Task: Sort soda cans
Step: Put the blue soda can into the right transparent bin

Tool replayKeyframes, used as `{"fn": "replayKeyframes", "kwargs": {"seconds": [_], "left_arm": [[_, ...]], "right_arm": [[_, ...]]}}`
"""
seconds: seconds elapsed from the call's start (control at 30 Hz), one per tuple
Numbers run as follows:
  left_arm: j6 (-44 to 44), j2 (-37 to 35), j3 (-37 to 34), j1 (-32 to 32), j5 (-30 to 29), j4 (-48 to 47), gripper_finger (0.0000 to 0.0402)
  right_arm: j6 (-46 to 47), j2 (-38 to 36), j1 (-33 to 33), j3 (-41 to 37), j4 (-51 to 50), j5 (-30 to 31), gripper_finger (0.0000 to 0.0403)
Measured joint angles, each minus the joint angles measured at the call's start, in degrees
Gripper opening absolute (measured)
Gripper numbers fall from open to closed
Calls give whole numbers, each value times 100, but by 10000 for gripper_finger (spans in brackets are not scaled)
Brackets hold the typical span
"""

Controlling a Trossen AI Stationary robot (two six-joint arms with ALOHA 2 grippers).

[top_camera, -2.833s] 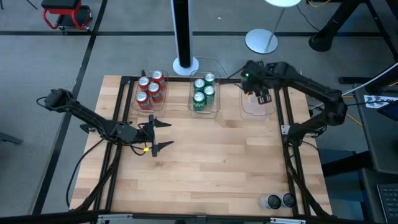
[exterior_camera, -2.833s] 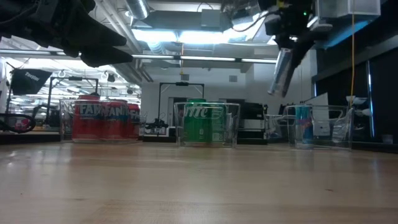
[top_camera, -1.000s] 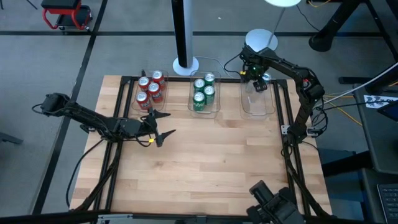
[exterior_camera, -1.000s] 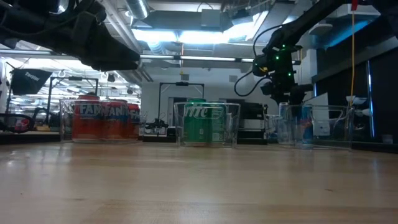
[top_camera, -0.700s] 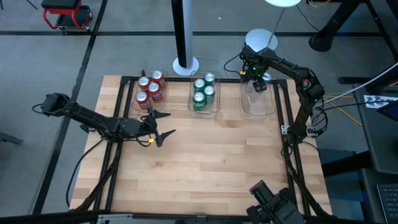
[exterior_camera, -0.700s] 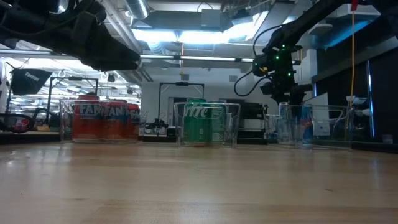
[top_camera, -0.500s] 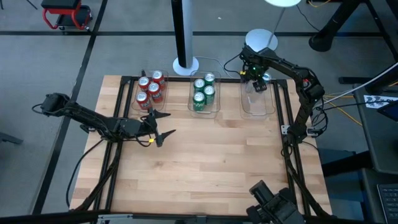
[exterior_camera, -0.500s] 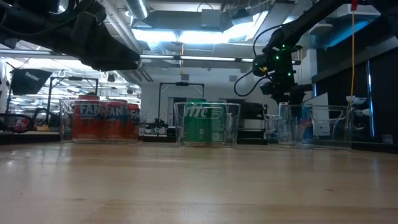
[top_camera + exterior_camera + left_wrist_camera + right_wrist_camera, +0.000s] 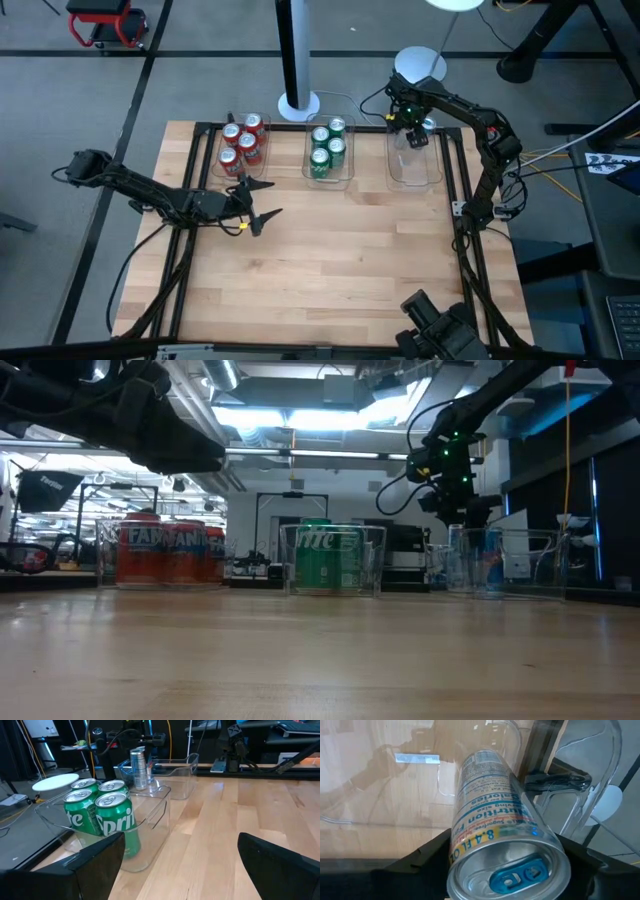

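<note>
1. Wooden table (image 9: 340,260) carries three clear bins along its far edge.
2. Left claw (image 9: 262,200) gapes wide and empty; behind it sit the red cans (image 9: 240,145), farther right the green cans (image 9: 327,146).
3. Right claw (image 9: 414,135) reaches down into the right-hand bin (image 9: 415,170), its fingers around a blue-tabbed silver can (image 9: 495,835).

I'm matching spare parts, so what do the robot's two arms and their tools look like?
Both arms are dark, slim and jointed. The left arm ends in a tool with two thin pointed black fingers, a small yellow mark beside them and black cabling along it. The right arm has a green light near its tool and loose black cables.
</note>
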Motion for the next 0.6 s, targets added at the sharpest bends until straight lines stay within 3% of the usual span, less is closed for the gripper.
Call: {"fn": "replayKeyframes", "kwargs": {"seconds": [0.27,0.6], "left_arm": [[2,0,2,2,0,-2,375],[0,0,4,2,0,-2,375]], "right_arm": [[-26,-11,2,0,-151,116,313],[-166,-55,7,555,-754,72,316]]}}
